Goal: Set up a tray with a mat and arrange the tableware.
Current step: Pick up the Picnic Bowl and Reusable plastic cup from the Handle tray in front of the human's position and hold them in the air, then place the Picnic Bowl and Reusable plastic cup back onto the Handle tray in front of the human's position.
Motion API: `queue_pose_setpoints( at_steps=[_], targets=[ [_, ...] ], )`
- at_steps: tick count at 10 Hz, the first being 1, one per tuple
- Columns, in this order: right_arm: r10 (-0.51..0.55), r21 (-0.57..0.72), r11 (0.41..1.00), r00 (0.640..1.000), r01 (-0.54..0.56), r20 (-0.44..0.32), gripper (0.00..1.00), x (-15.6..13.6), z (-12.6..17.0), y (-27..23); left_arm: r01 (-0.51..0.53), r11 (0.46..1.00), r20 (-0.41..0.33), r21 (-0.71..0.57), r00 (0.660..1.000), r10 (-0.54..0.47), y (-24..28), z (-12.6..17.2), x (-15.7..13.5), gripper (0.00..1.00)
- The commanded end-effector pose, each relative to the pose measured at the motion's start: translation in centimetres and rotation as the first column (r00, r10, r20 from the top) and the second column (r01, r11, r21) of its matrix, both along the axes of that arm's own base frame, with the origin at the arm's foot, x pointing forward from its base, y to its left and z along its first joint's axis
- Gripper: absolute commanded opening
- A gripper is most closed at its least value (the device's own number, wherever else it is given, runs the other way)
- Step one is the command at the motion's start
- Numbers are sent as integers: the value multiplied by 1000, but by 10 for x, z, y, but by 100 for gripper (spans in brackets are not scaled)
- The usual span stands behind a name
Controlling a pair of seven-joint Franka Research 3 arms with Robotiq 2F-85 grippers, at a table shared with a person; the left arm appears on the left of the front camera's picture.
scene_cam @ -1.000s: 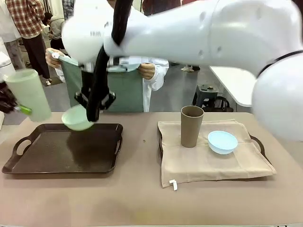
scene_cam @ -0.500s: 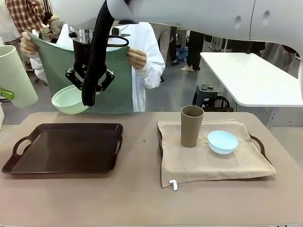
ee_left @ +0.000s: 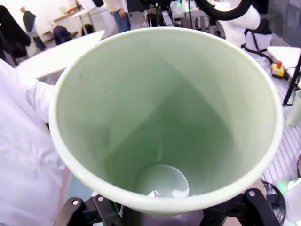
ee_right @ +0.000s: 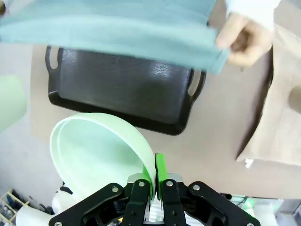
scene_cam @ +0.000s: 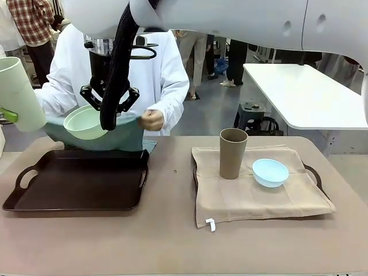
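At the far left my left gripper (scene_cam: 6, 115) is shut on the pale green cup (scene_cam: 20, 92), held upright in the air; the left wrist view looks down into the cup (ee_left: 164, 117). Reaching across, my right gripper (scene_cam: 105, 109) holds the pale green bowl (scene_cam: 85, 122) above the near edge of the dark tray (scene_cam: 80, 181). Its green pads (ee_right: 160, 172) pinch the bowl's (ee_right: 94, 150) rim. A person's hand (scene_cam: 152, 120) holds a teal mat (scene_cam: 129, 138) low at the tray's far side. The brown cup (scene_cam: 232, 153) and light blue bowl (scene_cam: 270, 172) stand on a beige mat (scene_cam: 253, 201).
The beige mat covers a second tray (scene_cam: 315, 175) at the right. Bare brown table (scene_cam: 172, 241) runs along the front and between the two trays. The person in a white coat stands right behind the dark tray.
The person has lowered the teal mat from chest height to the dark tray's far edge. My right gripper rose with the bowl a second ago, then held still. The left arm rose too.
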State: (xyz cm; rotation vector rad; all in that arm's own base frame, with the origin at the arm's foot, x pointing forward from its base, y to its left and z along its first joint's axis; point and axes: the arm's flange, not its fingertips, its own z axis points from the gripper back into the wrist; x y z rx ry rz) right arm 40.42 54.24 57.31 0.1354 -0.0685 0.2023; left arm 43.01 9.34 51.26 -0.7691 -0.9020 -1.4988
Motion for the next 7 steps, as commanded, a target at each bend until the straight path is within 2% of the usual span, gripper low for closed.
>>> queue_pose_setpoints(
  at_steps=[1,7],
  targets=[
    [8,-3,1000,1000,-8,1,0,-1,4,0,8,1000,10,-3,1000,-8,1,3,-1,0],
    [8,-3,1000,1000,-8,1,0,-1,4,0,8,1000,10,-3,1000,-8,1,3,-1,0]
  ],
)
